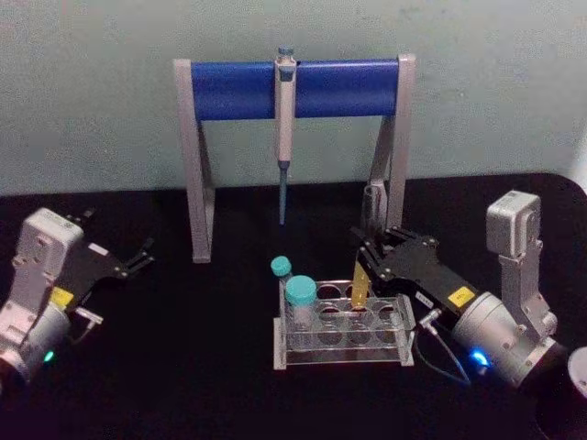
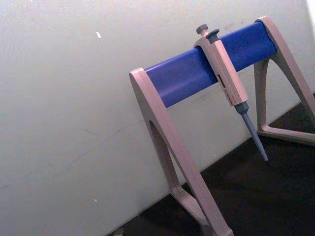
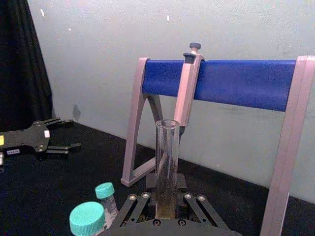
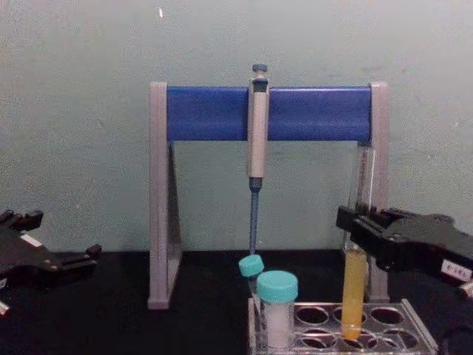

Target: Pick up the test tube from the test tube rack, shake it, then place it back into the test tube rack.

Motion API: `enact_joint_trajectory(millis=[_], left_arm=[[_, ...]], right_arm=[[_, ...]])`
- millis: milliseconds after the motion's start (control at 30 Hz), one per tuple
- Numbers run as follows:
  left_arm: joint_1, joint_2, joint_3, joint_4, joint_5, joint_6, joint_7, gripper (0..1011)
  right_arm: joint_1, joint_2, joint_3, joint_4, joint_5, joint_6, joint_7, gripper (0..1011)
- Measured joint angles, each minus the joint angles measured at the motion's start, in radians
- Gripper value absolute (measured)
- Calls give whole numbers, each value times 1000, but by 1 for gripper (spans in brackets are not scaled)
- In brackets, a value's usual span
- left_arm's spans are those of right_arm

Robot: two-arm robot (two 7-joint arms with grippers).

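Observation:
The test tube (image 4: 355, 292) is a long clear tube with yellow liquid in its lower part. It stands upright with its round end inside a hole of the clear test tube rack (image 4: 414, 329), at the rack's right side. My right gripper (image 4: 356, 225) is shut on the tube at mid-height, just above the liquid. The head view shows the same grip (image 1: 365, 266) on the test tube (image 1: 360, 286) over the rack (image 1: 344, 353). In the right wrist view the tube (image 3: 167, 157) rises between the fingers (image 3: 140, 202). My left gripper (image 1: 136, 258) is parked open at the far left.
Two teal-capped tubes (image 1: 300, 293) stand at the rack's left end. Behind the rack rises a grey-and-blue stand (image 1: 293, 87) with a pipette (image 1: 285, 128) hanging from it; its right leg (image 4: 378, 185) is close behind the tube. The black table (image 1: 183, 367) lies between the arms.

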State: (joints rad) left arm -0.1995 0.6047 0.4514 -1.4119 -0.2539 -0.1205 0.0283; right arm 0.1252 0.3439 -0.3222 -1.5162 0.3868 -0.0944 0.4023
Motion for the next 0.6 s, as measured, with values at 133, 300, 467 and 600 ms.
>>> enact_joint_trajectory(millis=[133, 300, 467, 600], left_arm=[[0, 0, 0, 0, 0, 0, 0, 1010], [0, 0, 0, 0, 0, 0, 0, 1009], [0, 0, 0, 0, 0, 0, 0, 1010], [0, 0, 0, 0, 0, 0, 0, 1010]], right_arm=[[-2, -3, 0, 7, 0, 0, 0, 220], [-4, -6, 0, 15, 1, 0, 0, 220], [-6, -11, 1, 24, 4, 0, 0, 220], [-7, -13, 1, 29, 6, 0, 0, 220]])
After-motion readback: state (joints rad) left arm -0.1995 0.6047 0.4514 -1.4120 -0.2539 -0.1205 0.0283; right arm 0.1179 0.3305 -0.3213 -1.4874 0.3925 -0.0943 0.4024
